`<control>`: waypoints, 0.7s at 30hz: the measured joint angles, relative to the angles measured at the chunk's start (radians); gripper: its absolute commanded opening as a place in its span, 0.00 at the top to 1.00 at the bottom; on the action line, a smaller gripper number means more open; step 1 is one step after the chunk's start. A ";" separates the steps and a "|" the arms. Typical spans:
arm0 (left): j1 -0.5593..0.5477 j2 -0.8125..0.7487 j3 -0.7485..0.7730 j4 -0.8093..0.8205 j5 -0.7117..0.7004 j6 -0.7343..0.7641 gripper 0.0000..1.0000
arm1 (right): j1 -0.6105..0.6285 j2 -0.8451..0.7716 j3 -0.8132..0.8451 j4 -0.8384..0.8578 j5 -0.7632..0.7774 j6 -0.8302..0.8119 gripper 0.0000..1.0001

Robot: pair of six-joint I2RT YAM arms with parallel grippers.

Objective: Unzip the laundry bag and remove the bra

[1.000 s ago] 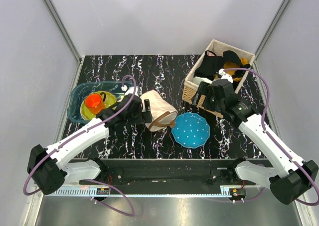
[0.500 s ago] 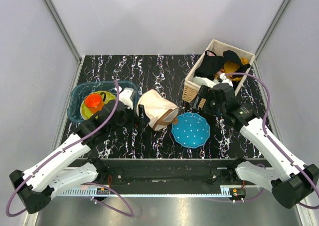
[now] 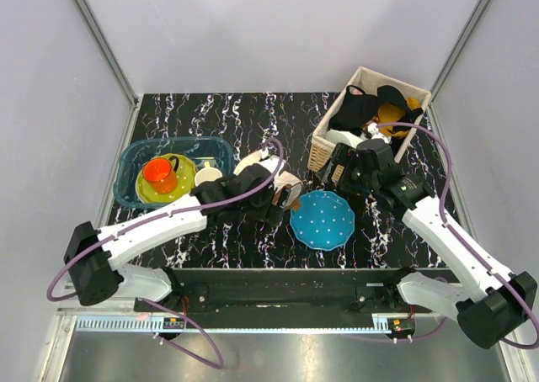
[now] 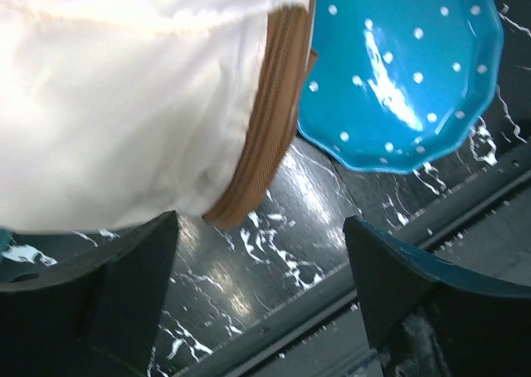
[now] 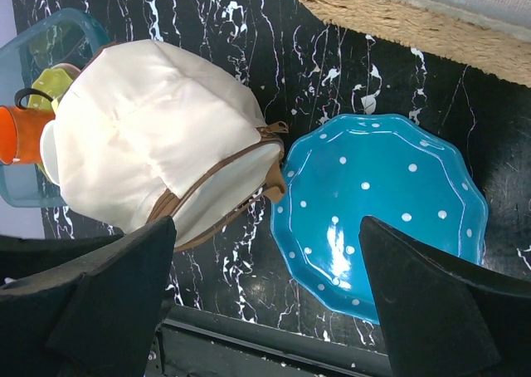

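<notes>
The cream laundry bag (image 3: 286, 183) lies on its side mid-table, and its brown zip trim (image 4: 267, 119) looks closed. It also shows in the right wrist view (image 5: 149, 128). My left gripper (image 3: 272, 205) is open and empty over the bag's near side, its fingers (image 4: 99, 294) above bare table just past the zip edge. My right gripper (image 3: 337, 170) is open and empty, raised beside the basket, to the right of the bag. The bra is not in view.
A blue white-dotted plate (image 3: 322, 220) lies just right of the bag. A wicker basket (image 3: 324, 151) with black and mustard clothes stands at the back right. A teal tub (image 3: 135, 159) at the left holds an orange cup (image 3: 158, 173) and dishes.
My left arm has swung right, from the bag's left side to over its near side. The bag has shifted slightly. My right gripper has barely moved.
</notes>
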 measured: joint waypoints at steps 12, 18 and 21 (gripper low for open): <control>0.024 0.186 0.150 -0.003 -0.090 0.050 1.00 | 0.000 -0.071 -0.023 -0.001 0.000 -0.007 0.00; 0.132 0.036 0.191 -0.058 0.057 0.057 1.00 | 0.000 -0.122 -0.030 -0.003 -0.024 -0.097 0.00; 0.203 -0.071 0.223 -0.064 0.191 0.055 1.00 | 0.000 -0.130 -0.030 -0.001 -0.066 -0.143 0.00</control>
